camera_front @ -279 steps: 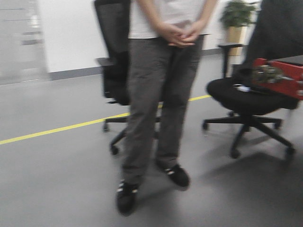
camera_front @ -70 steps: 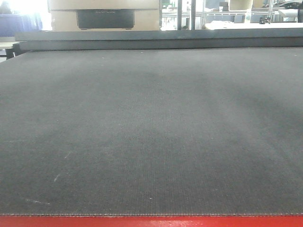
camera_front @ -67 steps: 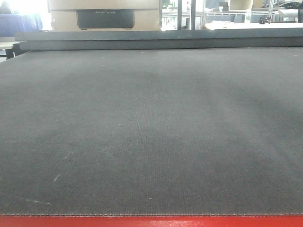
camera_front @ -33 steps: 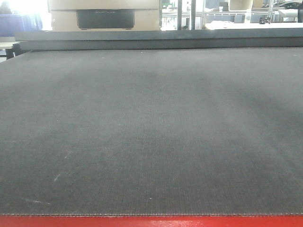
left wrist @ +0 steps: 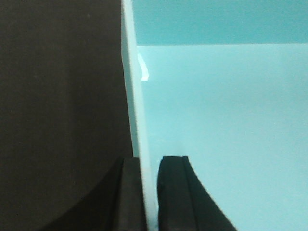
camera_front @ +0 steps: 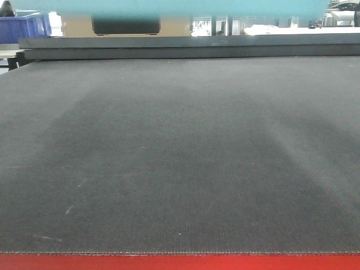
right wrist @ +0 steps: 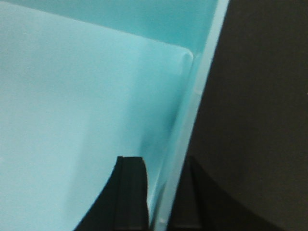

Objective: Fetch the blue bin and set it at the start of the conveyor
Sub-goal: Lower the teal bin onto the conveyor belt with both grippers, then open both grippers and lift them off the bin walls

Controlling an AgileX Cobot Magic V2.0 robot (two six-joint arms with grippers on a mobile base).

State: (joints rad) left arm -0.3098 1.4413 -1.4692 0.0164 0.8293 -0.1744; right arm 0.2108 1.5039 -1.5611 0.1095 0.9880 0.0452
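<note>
**Blue bin enters the front view above the conveyor start, gripped by both arms**

Half a second ago the top of the front view showed only the background beyond the belt. Now a turquoise band, the blue bin (camera_front: 169, 5), runs along the top edge of that view from near the left side almost to the right. It covers only the top of the beige housing (camera_front: 76, 25) behind the belt. A broad shadow (camera_front: 169, 129) that was not there before lies across the middle of the conveyor start (camera_front: 180, 191). The belt itself and its red edge strip (camera_front: 180, 262) sit as they did.

In the front view the bin hangs above the far part of the belt, apart from its surface.

The left end effector (left wrist: 150, 166) is clamped on the bin's left wall. One black finger (left wrist: 129, 197) presses the outside face and the other sits inside the tub (left wrist: 216, 120), with only the thin wall between them. The dark belt (left wrist: 57, 96) shows beyond the wall.

The right end effector (right wrist: 161, 168) grips the opposite wall the same way. Its inner finger (right wrist: 130, 192) is against the turquoise interior (right wrist: 72, 96) and its outer finger is on the dark side, next to the belt (right wrist: 260, 96).

Count: one turquoise bin, two end effectors with two fingers each, one belt with one red strip. One dark royal-blue bin (camera_front: 25, 27) stands in the far background at upper left.
</note>
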